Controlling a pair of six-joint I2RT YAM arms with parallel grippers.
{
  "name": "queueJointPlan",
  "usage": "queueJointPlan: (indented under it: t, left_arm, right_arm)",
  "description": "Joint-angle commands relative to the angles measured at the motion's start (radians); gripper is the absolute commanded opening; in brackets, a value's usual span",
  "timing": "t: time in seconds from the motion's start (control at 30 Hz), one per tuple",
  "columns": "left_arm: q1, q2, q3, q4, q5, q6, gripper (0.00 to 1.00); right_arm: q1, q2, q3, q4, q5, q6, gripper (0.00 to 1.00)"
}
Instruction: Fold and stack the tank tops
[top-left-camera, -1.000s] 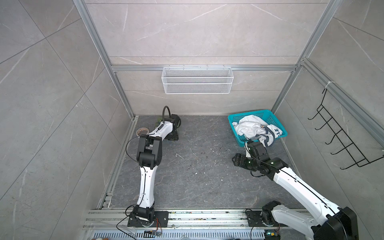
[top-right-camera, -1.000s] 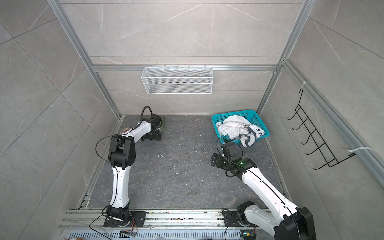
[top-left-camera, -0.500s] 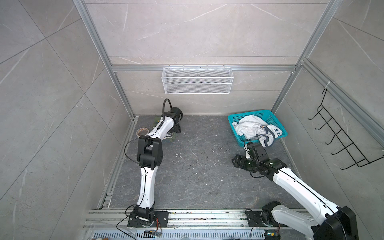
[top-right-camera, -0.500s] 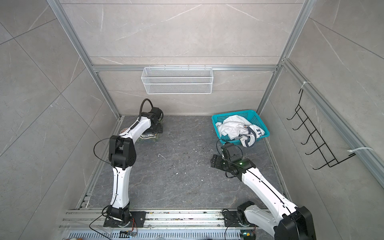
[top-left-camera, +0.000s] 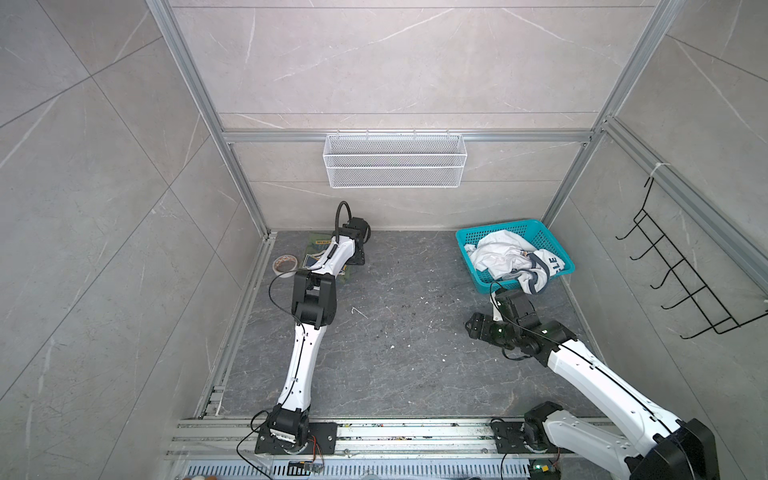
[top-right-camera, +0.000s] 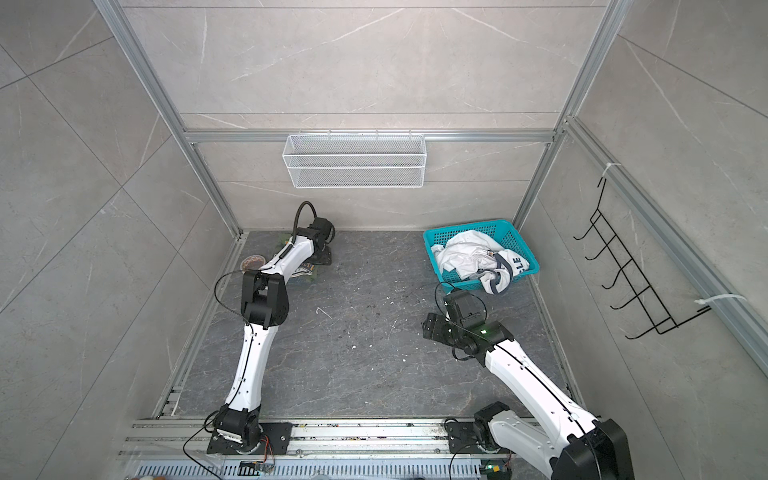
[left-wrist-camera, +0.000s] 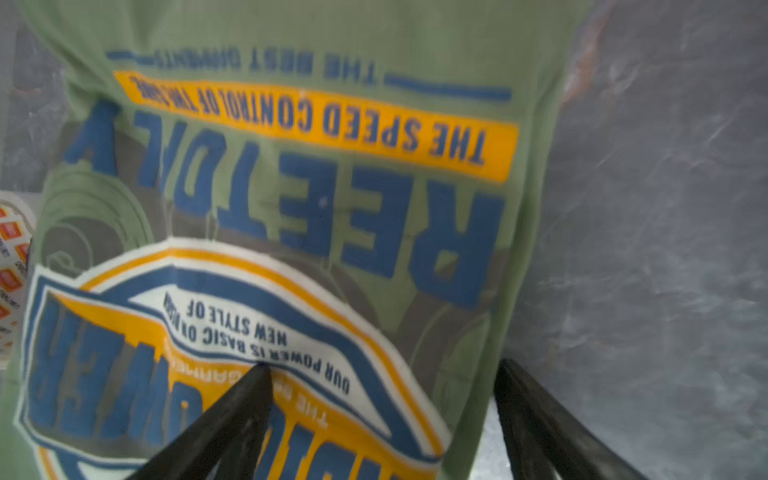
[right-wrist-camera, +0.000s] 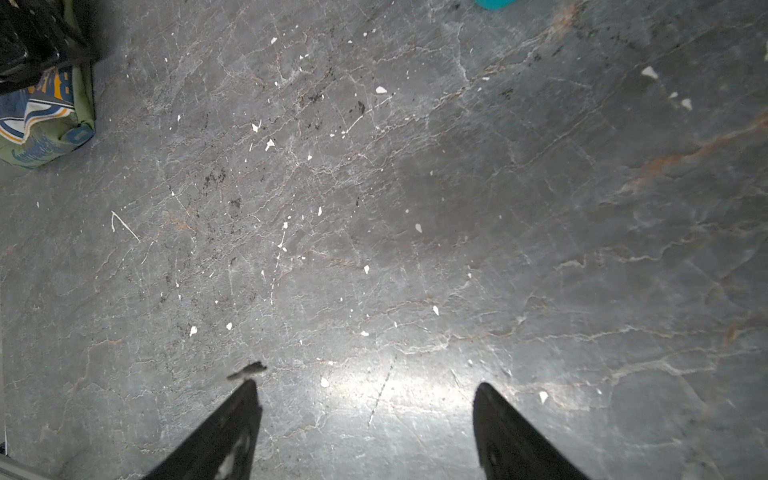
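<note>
The olive green tank top (left-wrist-camera: 291, 199) (top-left-camera: 318, 243) lies folded on the floor in the far left corner, its navy-yellow graphic facing up; it shows partly under the left arm (top-right-camera: 305, 279) and in the right wrist view (right-wrist-camera: 45, 124). My left gripper (left-wrist-camera: 382, 374) (top-left-camera: 356, 259) (top-right-camera: 322, 258) hovers open over its edge, one finger (left-wrist-camera: 249, 399) above the print, the other above bare floor. The white tank top (top-left-camera: 503, 257) (top-right-camera: 469, 257) lies crumpled in the teal basket (top-left-camera: 513, 230) (top-right-camera: 467, 232), spilling over the front rim. My right gripper (right-wrist-camera: 365, 399) (top-left-camera: 473, 326) (top-right-camera: 430, 326) is open over bare floor.
A tape roll (top-left-camera: 284, 264) (top-right-camera: 252, 262) sits by the left wall beside the olive top. A white wire basket (top-left-camera: 395, 160) hangs on the back wall and a black hook rack (top-left-camera: 685, 282) on the right wall. White specks dot the grey floor (top-left-camera: 395, 324).
My left wrist has swung toward the back wall and slightly right, uncovering more of the olive top. The right arm has not moved.
</note>
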Motion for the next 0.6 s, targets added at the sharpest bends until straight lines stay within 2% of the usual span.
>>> queueJointPlan:
  t: [0.0, 0.13, 0.23, 0.4, 0.57]
  left_arm:
    - [0.033, 0.008, 0.022, -0.049, -0.034, 0.023, 0.83]
    - [0.068, -0.007, -0.021, -0.028, -0.028, 0.037, 0.81]
    - [0.096, -0.019, -0.03, -0.019, 0.042, 0.033, 0.8]
    - [0.098, -0.02, 0.022, -0.039, 0.027, 0.061, 0.82]
    - [0.097, -0.072, 0.064, -0.104, 0.009, 0.053, 0.85]
  right_arm:
    - [0.004, -0.013, -0.02, -0.03, -0.002, 0.017, 0.81]
    - [0.005, -0.013, -0.016, -0.037, 0.002, 0.018, 0.81]
    - [0.005, -0.011, -0.013, -0.038, 0.003, 0.018, 0.81]
    - [0.005, -0.014, 0.004, -0.049, 0.007, 0.018, 0.81]
    - [0.005, -0.016, 0.054, -0.096, 0.074, -0.002, 0.81]
